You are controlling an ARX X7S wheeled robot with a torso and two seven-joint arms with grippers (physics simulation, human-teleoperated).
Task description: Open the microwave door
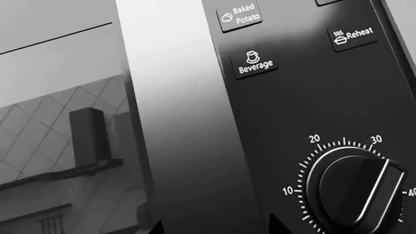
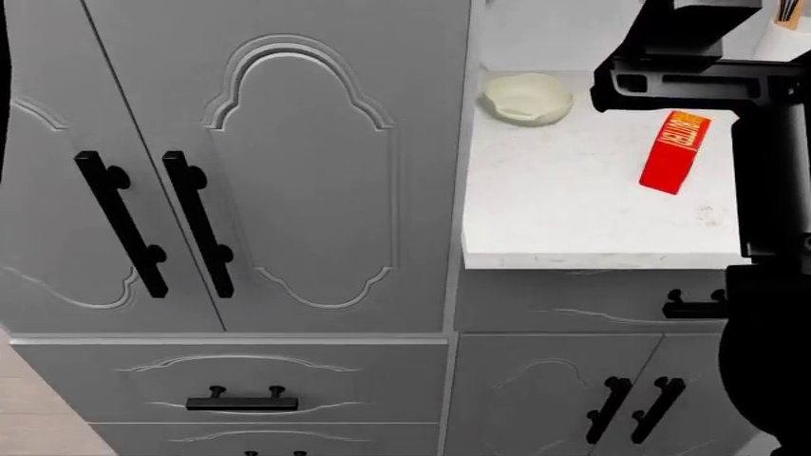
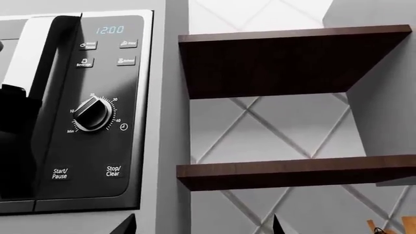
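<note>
The microwave fills the left wrist view. Its silver door handle [image 1: 175, 97] runs between the glass door [image 1: 58, 146] and the black control panel [image 1: 312, 97] with its timer dial [image 1: 356, 195]. My left gripper [image 1: 216, 230] is open, and its two dark fingertips stand either side of the handle, close to the door face. The right wrist view has the microwave [image 3: 97, 112] at its left, with the door handle [image 3: 48, 97] and part of my left arm [image 3: 13, 146] in front of the door. My right gripper [image 3: 201, 228] is open and empty, away from the microwave.
Two dark wooden shelves [image 3: 293, 58] hang on the tiled wall right of the microwave. The head view looks down on grey cabinet doors [image 2: 254, 161], a white counter [image 2: 571, 209] with a pale bowl [image 2: 526, 97] and a red box [image 2: 674, 150], and my right arm [image 2: 761, 142].
</note>
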